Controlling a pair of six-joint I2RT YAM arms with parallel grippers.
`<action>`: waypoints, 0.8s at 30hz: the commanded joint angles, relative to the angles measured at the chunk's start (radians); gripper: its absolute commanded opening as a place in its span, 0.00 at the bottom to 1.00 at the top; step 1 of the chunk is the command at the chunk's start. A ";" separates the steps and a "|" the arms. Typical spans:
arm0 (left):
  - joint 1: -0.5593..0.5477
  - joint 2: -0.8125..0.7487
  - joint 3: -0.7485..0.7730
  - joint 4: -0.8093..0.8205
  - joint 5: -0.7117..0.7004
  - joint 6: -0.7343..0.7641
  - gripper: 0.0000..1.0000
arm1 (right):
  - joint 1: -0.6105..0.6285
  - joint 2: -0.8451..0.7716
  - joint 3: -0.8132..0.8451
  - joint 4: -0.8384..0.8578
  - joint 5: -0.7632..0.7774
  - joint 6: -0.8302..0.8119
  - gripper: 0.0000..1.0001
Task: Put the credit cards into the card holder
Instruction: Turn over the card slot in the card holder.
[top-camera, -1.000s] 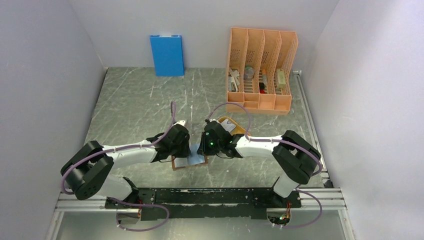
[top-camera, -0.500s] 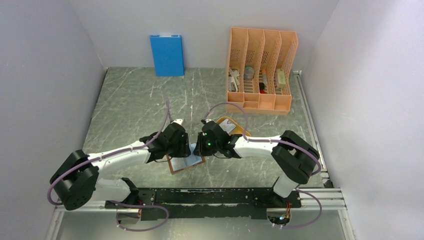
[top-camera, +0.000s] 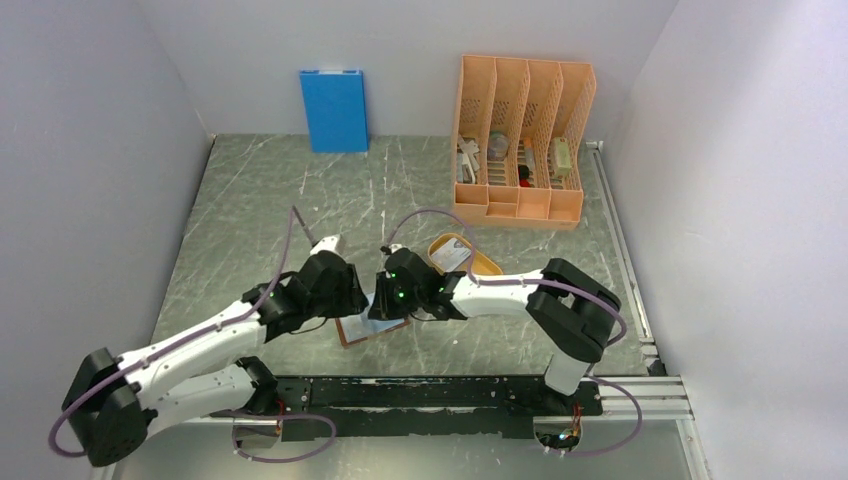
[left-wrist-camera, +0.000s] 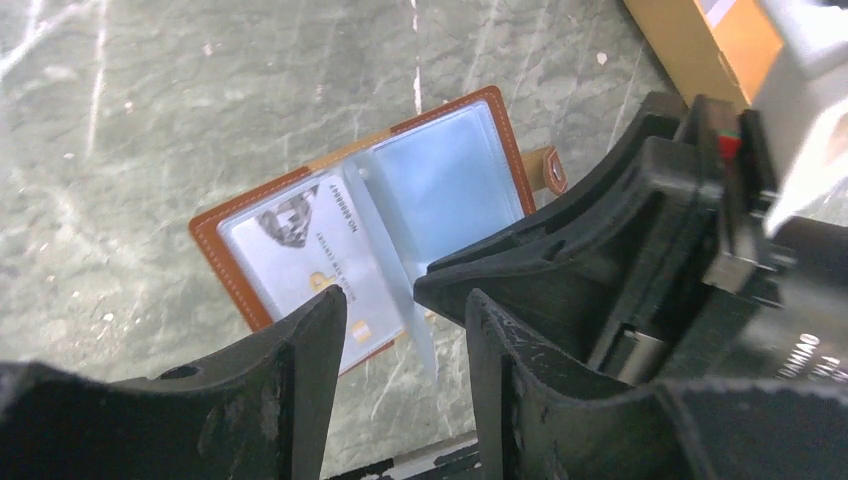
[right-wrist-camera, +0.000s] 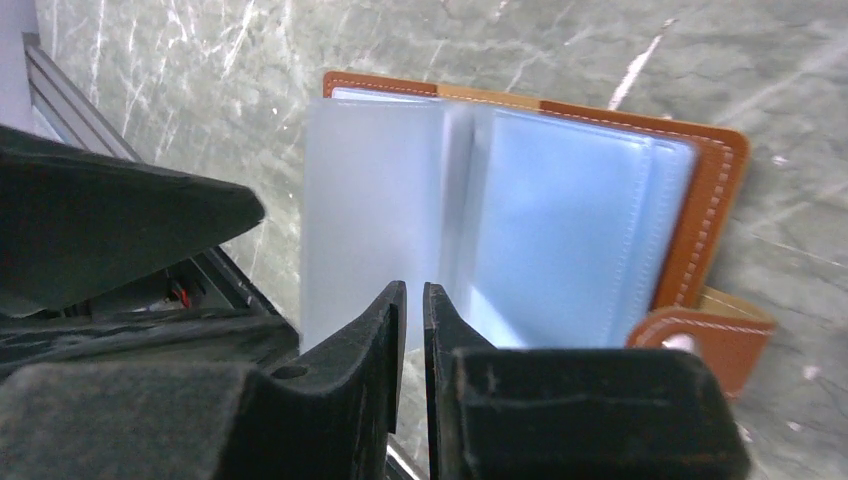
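The brown card holder (top-camera: 352, 335) lies open on the table between both arms. A white credit card (left-wrist-camera: 310, 250) sits in its left clear sleeve, and another sleeve (left-wrist-camera: 400, 270) stands up from the spine. My left gripper (left-wrist-camera: 405, 300) hangs above the holder's near edge, open, with nothing between its fingers. My right gripper (right-wrist-camera: 414, 290) hovers over the open holder (right-wrist-camera: 710, 200) with its jaws nearly together, only a thin slit between them. The raised sleeve (right-wrist-camera: 370, 210) sits against its tips. The snap tab (right-wrist-camera: 700, 345) sticks out beside it. Another card (top-camera: 452, 256) lies in the orange tray.
An orange oval tray (top-camera: 482, 262) sits just behind the right gripper. A tall orange file rack (top-camera: 520, 140) stands at the back right, and a blue box (top-camera: 334, 110) leans on the back wall. The two gripper heads (top-camera: 365, 292) are very close together.
My left gripper has opened and its arm has drawn back to the left. The right gripper has slid left over the holder. The holder has shifted slightly left.
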 joint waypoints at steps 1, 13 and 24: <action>-0.006 -0.114 -0.047 -0.089 -0.078 -0.097 0.52 | 0.032 0.046 0.039 0.022 -0.012 0.006 0.17; -0.003 -0.048 -0.159 0.060 -0.035 -0.136 0.48 | 0.044 0.082 0.045 0.004 -0.016 0.023 0.22; 0.002 0.179 -0.090 0.126 -0.123 -0.016 0.34 | 0.041 -0.123 -0.077 -0.051 0.086 0.037 0.32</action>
